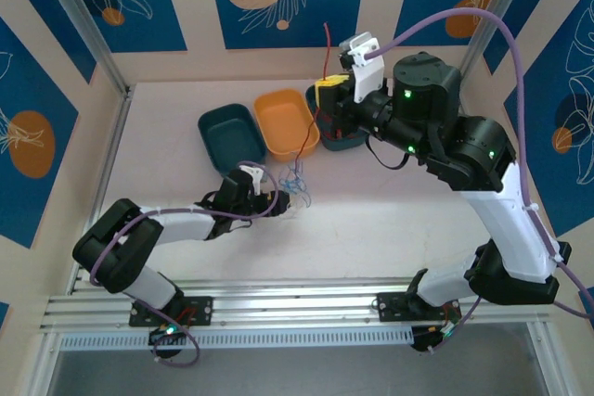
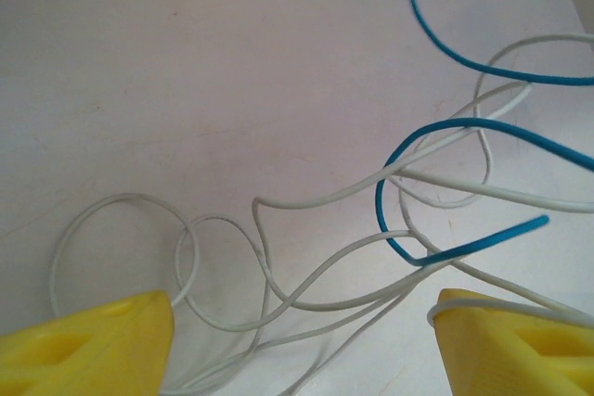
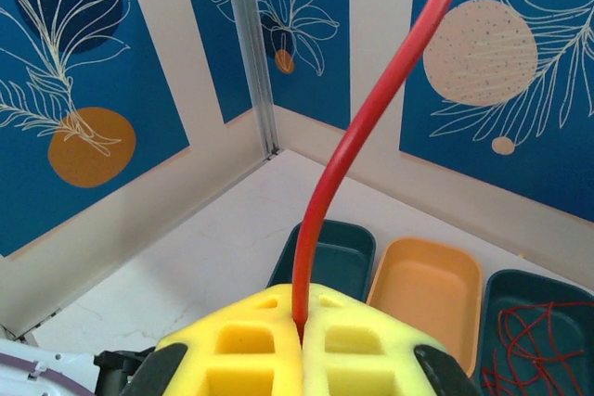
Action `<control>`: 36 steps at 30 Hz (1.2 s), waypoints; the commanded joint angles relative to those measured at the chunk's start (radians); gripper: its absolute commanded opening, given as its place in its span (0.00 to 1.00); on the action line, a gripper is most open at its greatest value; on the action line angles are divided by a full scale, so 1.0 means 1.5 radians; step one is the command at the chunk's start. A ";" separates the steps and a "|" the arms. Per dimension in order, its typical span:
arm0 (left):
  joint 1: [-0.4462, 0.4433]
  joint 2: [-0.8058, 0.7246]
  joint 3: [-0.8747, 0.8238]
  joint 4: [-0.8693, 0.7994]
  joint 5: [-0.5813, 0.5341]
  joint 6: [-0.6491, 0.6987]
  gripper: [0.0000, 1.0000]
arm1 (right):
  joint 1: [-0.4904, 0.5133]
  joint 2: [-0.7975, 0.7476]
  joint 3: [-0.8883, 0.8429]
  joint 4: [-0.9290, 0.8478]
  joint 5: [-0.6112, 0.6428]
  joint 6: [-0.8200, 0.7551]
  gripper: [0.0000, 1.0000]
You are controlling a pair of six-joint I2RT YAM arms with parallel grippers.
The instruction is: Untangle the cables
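The white and blue cables [image 2: 385,178] lay looped together at the middle of the tabletop [image 1: 167,164], between the parted jaws of the left pincer [image 2: 302,331]. The right pincer [image 3: 299,326] was clamped on a red cable [image 3: 371,122], above a tray [image 3: 520,277] of red ones near the far edge. Red seemed nearly sorted and the rest not yet.

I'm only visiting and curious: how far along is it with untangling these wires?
Partly done: some red wires already lie in the right-hand teal tray. The right gripper is shut on another red wire, held up. Still left: white wires and blue wires lie crossed on the table under the open left gripper.
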 commanded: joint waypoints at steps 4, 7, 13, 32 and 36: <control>-0.005 -0.021 -0.016 0.040 0.021 0.018 0.78 | 0.008 0.001 0.016 -0.033 0.029 -0.017 0.01; -0.006 -0.045 -0.020 0.049 0.041 0.042 0.85 | 0.007 0.001 0.001 -0.038 0.053 -0.010 0.01; -0.006 -0.126 -0.022 0.027 0.044 0.088 0.96 | 0.007 0.003 -0.008 -0.040 0.061 -0.007 0.01; -0.036 -0.079 0.114 0.011 0.080 0.070 0.88 | 0.004 -0.020 -0.047 -0.015 0.030 0.009 0.01; -0.052 -0.042 0.125 0.015 0.098 0.054 0.86 | 0.003 -0.025 -0.053 -0.011 0.022 0.008 0.01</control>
